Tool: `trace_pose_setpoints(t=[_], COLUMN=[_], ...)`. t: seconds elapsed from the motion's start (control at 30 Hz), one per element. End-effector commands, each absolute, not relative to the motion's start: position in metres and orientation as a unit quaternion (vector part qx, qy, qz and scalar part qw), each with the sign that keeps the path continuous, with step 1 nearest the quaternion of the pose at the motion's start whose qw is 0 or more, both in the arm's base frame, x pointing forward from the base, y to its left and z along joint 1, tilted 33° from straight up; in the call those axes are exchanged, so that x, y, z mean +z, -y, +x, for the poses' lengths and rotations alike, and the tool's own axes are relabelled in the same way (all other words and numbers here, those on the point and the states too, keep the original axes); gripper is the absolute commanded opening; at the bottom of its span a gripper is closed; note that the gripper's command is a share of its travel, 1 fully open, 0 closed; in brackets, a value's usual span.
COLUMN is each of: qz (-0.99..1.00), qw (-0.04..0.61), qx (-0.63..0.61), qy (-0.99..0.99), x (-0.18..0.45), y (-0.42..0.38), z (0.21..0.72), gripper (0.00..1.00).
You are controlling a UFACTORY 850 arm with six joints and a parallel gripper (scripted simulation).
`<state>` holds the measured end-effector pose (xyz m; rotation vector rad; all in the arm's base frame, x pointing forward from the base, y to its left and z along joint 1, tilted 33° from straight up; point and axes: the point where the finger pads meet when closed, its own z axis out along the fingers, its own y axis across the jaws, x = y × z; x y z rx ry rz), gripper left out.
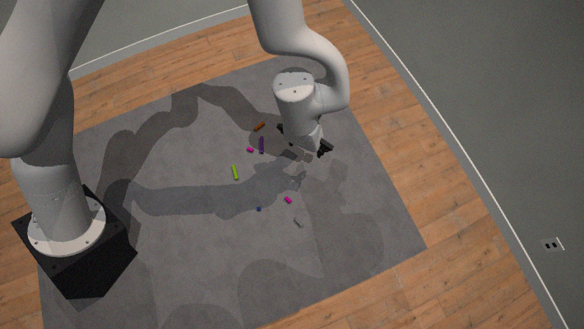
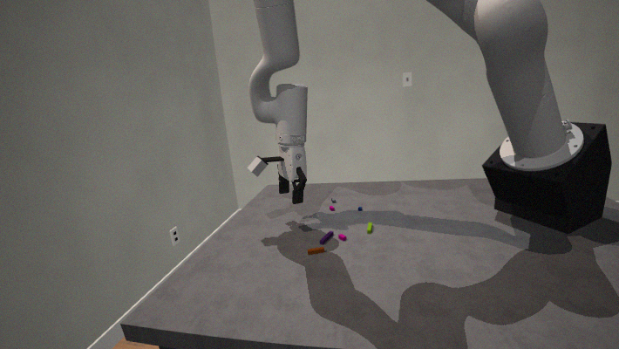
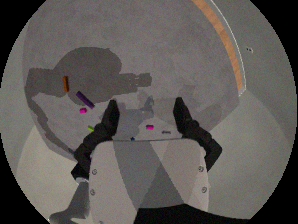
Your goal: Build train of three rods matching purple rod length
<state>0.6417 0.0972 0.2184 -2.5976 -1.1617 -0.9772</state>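
Observation:
Seven small rods lie apart on the grey table. The purple rod (image 1: 261, 145) lies next to a magenta rod (image 1: 249, 149), with the orange rod (image 1: 259, 126) behind them. The lime rod (image 1: 234, 172) lies nearer the middle. A second magenta rod (image 1: 288, 199), the tiny blue rod (image 1: 258, 208) and the grey rod (image 1: 298, 222) lie further toward the front. My gripper (image 1: 318, 150) hangs open and empty well above the table, to the right of the purple rod. In the wrist view the magenta rod (image 3: 150, 127) and grey rod (image 3: 165, 133) show between the open fingers, far below.
The arm's black base (image 1: 76, 251) stands about midway along the table's left edge. The table's edges (image 2: 183, 257) drop to a wooden floor on all sides.

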Motion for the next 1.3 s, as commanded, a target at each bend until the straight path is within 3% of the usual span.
trace_pose_setpoints(t=[0.0, 0.7, 1.27], qz=[-0.890, -0.950, -0.915], qw=[0.099, 0.211, 0.243], qx=[-0.314, -0.227, -0.146], qy=[0.315, -0.030, -0.286], x=[0.211, 0.171, 0.142], y=[-0.114, -0.166, -0.180], z=[0.622, 0.519, 0.436], gripper=[1.00, 1.00, 1.00])
